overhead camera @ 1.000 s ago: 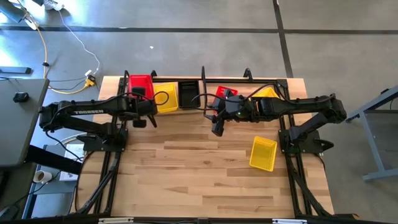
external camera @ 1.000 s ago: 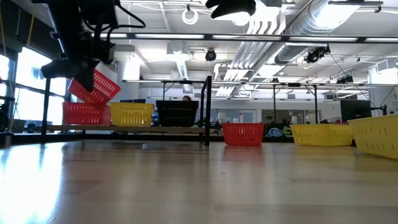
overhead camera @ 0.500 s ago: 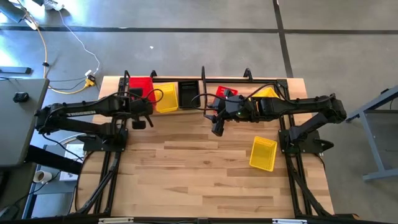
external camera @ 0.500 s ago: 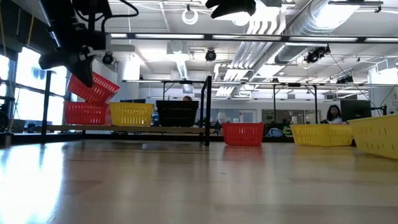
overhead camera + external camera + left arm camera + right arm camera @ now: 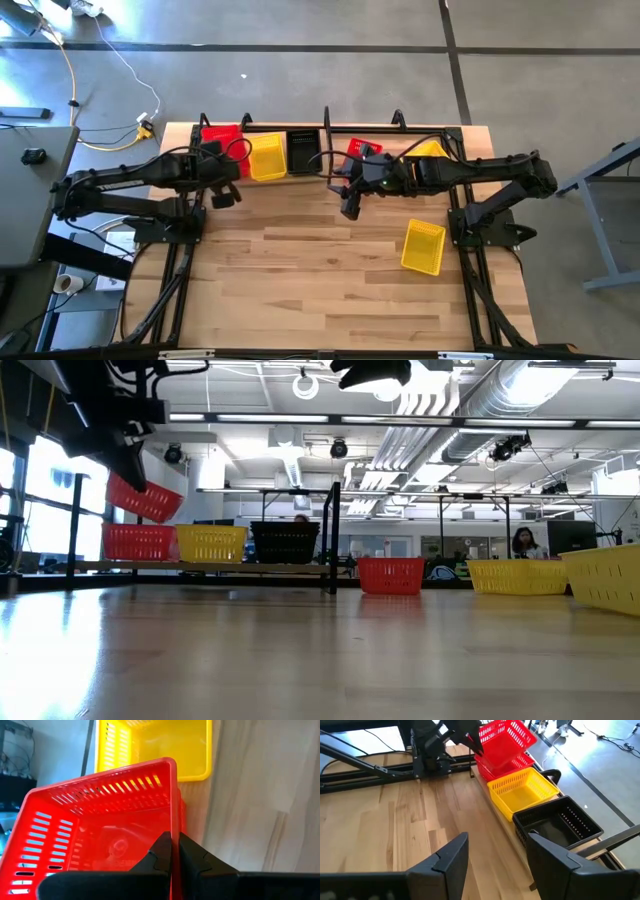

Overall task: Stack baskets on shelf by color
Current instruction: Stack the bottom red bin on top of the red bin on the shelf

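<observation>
Step in hand, as you'd judge it: stacking red on red. Your left gripper (image 5: 174, 851) has its jaws pinched on the rim wall of a red basket (image 5: 146, 497), carried tilted in the air above the shelf's (image 5: 210, 567) left end. In the wrist view the wall sits right between the two fingers, w/ the basket body hanging ahead of the gripper, so the grip is at one edge, not centred.

Below it on the shelf, left to right in the low view: a second red basket (image 5: 139, 542), a yellow basket (image 5: 211, 543), then a black basket (image 5: 285, 542) next to the divider post. The carried one hangs over the seated red, its low corner touching it as far as the low view shows.

Next move prob. calls for levelling the tilt, squaring it over the seated red, lowering till it nests, then letting go.

Right gripper (image 5: 495, 851) waits w/ jaws spread and empty, above the table near the shelf's middle. Still loose: another red basket (image 5: 362, 149) and a yellow one (image 5: 428, 150) right of the divider, plus a yellow basket (image 5: 423, 246) on the table toward its right edge.
</observation>
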